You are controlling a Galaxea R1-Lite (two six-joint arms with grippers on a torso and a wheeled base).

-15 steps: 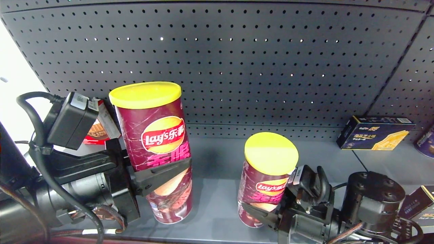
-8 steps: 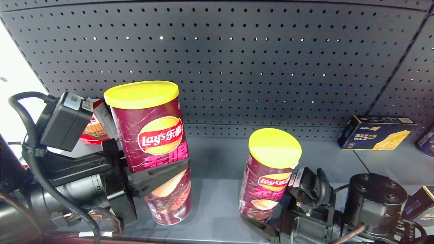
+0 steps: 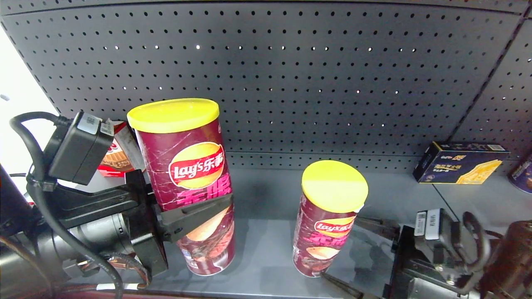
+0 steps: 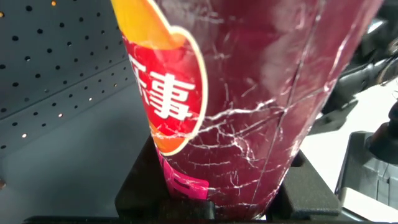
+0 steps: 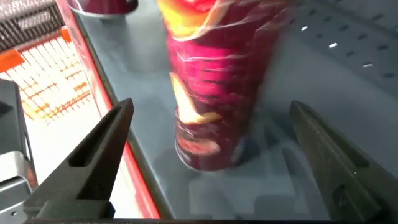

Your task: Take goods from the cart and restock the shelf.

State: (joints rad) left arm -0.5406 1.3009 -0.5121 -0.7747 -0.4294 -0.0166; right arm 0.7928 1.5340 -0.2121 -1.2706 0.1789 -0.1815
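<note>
— the left gripper [image 3: 195, 209] is clamped across the lower half of the tall can [image 3: 183, 166]. yellow lid up, long axis close to vertical with a slight lean.
— is it down on the shelf [image 3: 266, 253] yet?
— it's low over the front edge, but i can't tell whether its base touches. a red box [image 3: 118, 160] sits just behind it, by the pegboard [image 3: 291, 83].
— and further right?
— the second can [image 3: 328, 224] stands on the shelf, lid up, apart from the first. the right gripper [image 3: 357, 255] is just beside it with its fingers spread wide and nothing in them. the can is out ahead of the fingertips, and as far as i can see it isn't touching them.
— so what does the next move hang on?
— the left arm, i'd say, since it carries the load. its can needs bare shelf straight below and a little back, and that gap lies between the red box and the second can. it should keep the axis upright when it lets go, or the can could tip toward its neighbour.
</note>
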